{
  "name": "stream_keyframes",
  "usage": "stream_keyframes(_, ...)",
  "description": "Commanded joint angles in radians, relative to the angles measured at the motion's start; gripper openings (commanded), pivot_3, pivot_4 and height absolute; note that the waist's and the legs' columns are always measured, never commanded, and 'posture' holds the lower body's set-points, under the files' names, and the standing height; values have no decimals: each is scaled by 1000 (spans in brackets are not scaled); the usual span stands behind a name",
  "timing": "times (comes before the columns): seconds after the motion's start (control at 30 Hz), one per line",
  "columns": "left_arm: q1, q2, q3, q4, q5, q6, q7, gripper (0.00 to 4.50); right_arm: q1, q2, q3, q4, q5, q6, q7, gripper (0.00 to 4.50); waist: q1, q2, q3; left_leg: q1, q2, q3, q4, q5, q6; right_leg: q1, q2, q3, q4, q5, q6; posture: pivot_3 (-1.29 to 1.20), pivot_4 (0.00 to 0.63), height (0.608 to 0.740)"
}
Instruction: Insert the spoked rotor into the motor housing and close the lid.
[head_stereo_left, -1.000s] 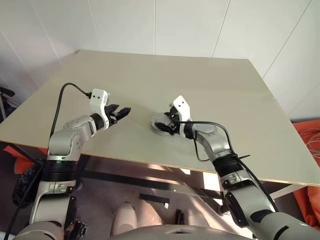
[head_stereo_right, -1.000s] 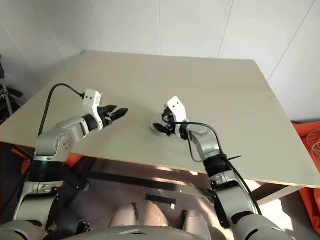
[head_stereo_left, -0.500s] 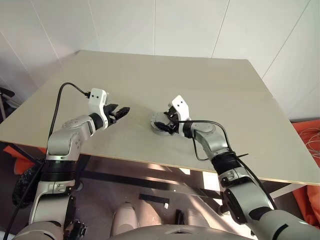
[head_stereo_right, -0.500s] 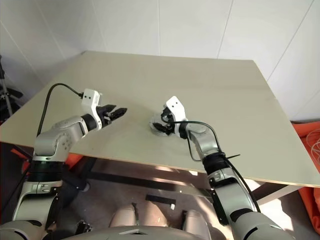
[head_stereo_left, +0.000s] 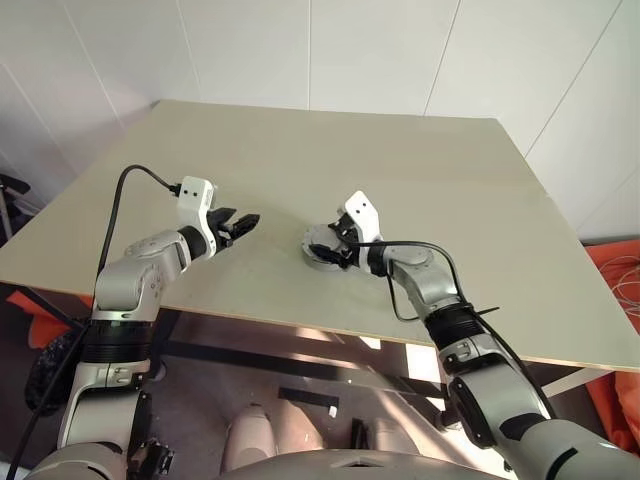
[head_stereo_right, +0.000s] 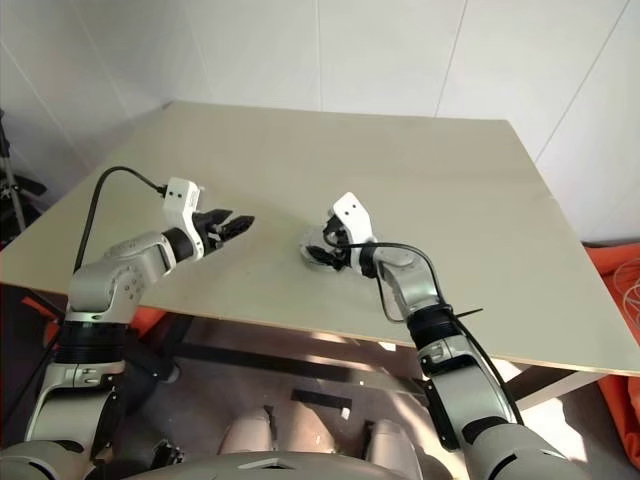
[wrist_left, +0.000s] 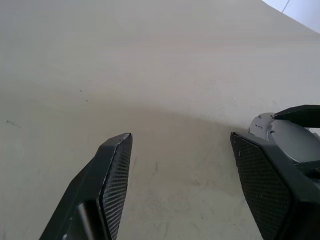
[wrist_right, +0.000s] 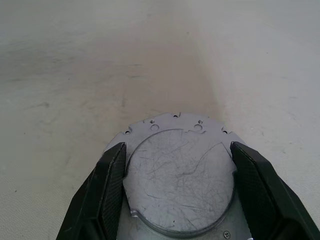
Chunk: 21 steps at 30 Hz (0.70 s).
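One short round grey metal body, the motor housing (head_stereo_left: 315, 250), sits mid-table. A flat, scratched grey disc (wrist_right: 180, 180) covers its top, over a wider flange with small holes; whether that disc is the lid I cannot tell. The spoked rotor is hidden. My right gripper (head_stereo_left: 336, 250) reaches low over the housing, closed on the disc, with one finger against each side of its rim (wrist_right: 178, 147). My left gripper (head_stereo_left: 245, 221) hovers above the table to the left of the housing, open and empty (wrist_left: 181, 137). The housing's edge (wrist_left: 280, 137) appears in the left wrist view.
The pale wooden table (head_stereo_left: 400, 160) stretches far behind and to both sides of the housing. Its front edge (head_stereo_left: 300, 325) runs just below my arms. White walls stand behind, and orange cloth (head_stereo_left: 615, 290) lies on the floor at the right.
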Motion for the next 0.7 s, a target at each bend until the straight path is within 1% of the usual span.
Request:
stream_keyframes(0.03, -19, 10, 17, -27, -2, -9, -1, 3303, 7, -29, 1, 33, -29, -10, -7, 3202, 0, 0, 0, 0, 0, 0, 0, 0, 0, 0, 0, 0, 0, 0, 0, 0, 0, 740)
stream_keyframes(0.7, -22, 10, 17, -28, -1, -9, 1, 3303, 24, -65, 49, 25, -47, -35, 50, 3202, 1, 0, 0, 0, -1, 0, -3, 0, 1, 2, 0, 0, -5, 0, 0, 0, 0, 740)
